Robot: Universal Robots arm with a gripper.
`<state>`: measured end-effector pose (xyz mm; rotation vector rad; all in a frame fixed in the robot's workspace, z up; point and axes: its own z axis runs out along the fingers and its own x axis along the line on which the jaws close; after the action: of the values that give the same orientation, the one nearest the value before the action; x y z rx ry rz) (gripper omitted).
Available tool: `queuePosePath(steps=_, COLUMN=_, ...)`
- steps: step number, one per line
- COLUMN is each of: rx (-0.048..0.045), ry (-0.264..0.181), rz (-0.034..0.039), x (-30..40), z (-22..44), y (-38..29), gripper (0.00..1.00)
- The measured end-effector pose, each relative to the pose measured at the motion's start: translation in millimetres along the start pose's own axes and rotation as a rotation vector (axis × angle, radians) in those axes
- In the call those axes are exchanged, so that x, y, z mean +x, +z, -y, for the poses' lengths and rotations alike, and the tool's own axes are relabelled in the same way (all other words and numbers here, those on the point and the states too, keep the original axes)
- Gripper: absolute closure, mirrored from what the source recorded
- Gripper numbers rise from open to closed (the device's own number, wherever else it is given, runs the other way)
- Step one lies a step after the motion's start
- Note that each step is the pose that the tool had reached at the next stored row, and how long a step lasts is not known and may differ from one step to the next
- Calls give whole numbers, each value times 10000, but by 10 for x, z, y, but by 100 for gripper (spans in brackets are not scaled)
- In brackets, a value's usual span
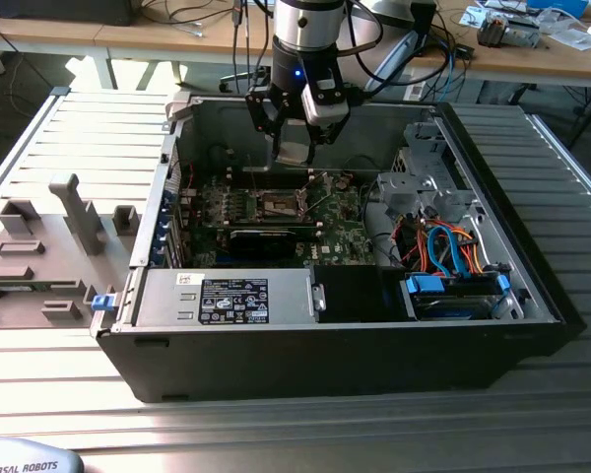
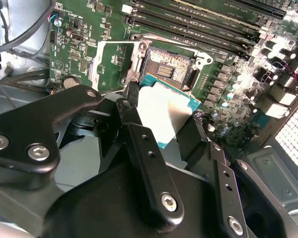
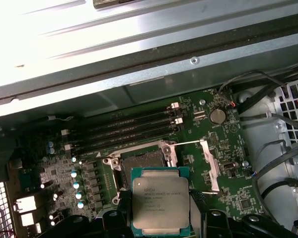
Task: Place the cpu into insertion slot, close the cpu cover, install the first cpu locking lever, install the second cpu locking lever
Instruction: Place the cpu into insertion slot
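1. The small, flat, silver-grey square cpu (image 3: 160, 206) is clamped by two opposite edges between the widely parted jaws of the black gripper (image 1: 295, 146).
2. It is held in the air, apart from the dark square insertion slot (image 3: 141, 166) on the green circuit board (image 3: 228, 134).
3. The thin silvery cpu cover (image 3: 211, 171) is swung open beside the slot.

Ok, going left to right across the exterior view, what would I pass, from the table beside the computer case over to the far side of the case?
First the grey moulded fixture → blue tab → insertion slot → silver drive cage.
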<state>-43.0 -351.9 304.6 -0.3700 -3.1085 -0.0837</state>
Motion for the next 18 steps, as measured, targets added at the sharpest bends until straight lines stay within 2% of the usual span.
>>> queuePosePath(steps=18, rx=-3, ry=173, rz=9, x=0, z=0, y=0, gripper=46)
